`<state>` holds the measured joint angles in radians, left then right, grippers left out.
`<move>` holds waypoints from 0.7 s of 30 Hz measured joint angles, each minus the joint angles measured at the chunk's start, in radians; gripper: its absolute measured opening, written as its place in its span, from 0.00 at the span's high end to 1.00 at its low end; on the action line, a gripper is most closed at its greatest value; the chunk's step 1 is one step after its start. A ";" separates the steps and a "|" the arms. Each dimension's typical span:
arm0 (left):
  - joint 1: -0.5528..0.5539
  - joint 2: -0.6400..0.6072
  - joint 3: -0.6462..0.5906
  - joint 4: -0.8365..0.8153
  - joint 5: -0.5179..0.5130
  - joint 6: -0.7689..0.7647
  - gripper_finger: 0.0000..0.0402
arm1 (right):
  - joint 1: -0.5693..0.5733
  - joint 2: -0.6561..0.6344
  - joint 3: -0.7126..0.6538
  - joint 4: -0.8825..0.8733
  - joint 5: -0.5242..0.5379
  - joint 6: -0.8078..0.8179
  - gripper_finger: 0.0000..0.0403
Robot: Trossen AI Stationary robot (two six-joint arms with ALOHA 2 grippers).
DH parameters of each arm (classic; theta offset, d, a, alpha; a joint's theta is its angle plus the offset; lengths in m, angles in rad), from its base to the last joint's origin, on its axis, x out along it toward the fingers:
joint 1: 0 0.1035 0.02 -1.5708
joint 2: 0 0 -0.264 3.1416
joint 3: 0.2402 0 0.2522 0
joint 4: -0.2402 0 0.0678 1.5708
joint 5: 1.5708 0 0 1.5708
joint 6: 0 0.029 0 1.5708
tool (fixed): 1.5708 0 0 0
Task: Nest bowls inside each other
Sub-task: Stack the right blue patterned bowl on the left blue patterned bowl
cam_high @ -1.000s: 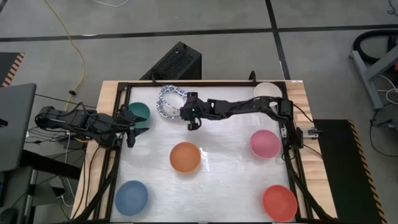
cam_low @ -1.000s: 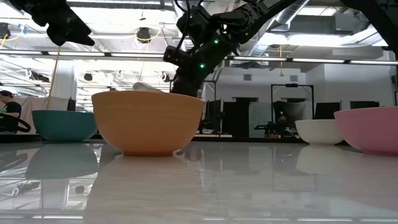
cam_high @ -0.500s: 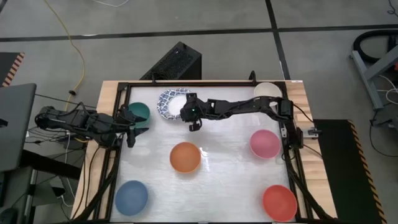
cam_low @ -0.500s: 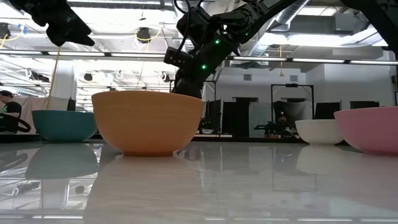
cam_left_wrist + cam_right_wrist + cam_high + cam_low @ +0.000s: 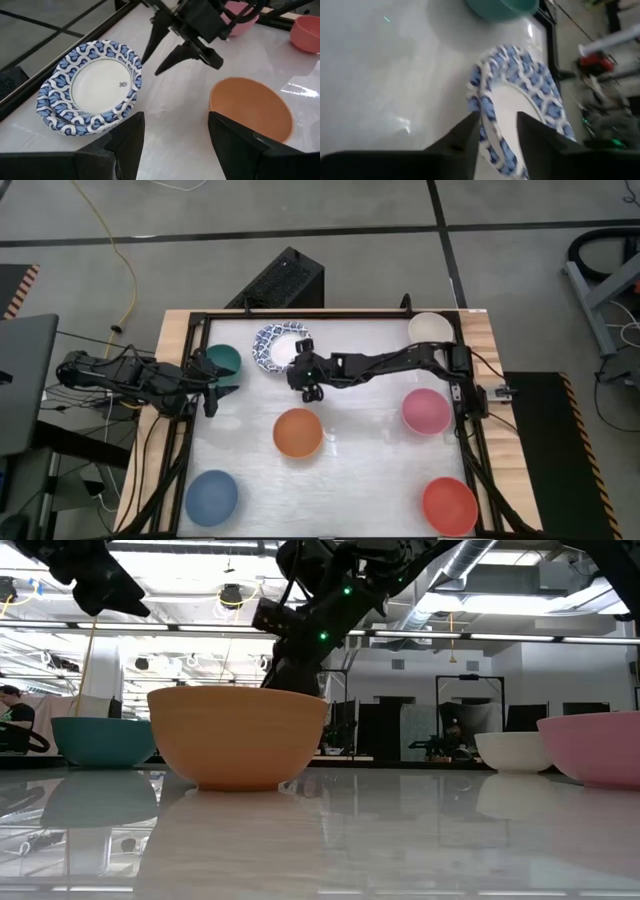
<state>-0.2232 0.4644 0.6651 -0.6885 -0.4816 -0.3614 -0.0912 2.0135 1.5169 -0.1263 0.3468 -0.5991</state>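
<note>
White bowls with blue patterned rims sit nested in one stack at the table's far middle. My right gripper hangs open just to the near right of that stack, clear of it. At the left edge my left gripper waits open beside the green bowl. Standing alone on the table are the orange bowl, the pink, the red, the blue and the cream.
A black frame runs around the white table top. The orange bowl stands closest to the low camera and hides the patterned stack there. Bare table lies between the orange and pink bowls.
My right gripper has opened and let go of a patterned bowl it held tilted; that bowl now sits askew in the stack. The gripper has then drawn back toward the table's near edge and rolled a little.
</note>
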 joint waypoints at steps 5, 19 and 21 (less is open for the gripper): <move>0.000 0.000 0.000 -0.007 0.000 -0.003 0.48 | -0.010 0.003 0.000 -0.017 0.111 0.030 0.90; 0.000 0.000 0.000 -0.033 0.000 -0.018 0.48 | -0.029 0.004 0.000 -0.117 0.154 0.134 0.98; 0.000 0.000 0.000 -0.034 0.000 -0.019 0.48 | -0.030 0.004 0.000 -0.119 0.153 0.151 0.98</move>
<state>-0.2231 0.4644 0.6651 -0.7222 -0.4816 -0.3801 -0.1208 2.0171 1.5169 -0.2455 0.5003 -0.4479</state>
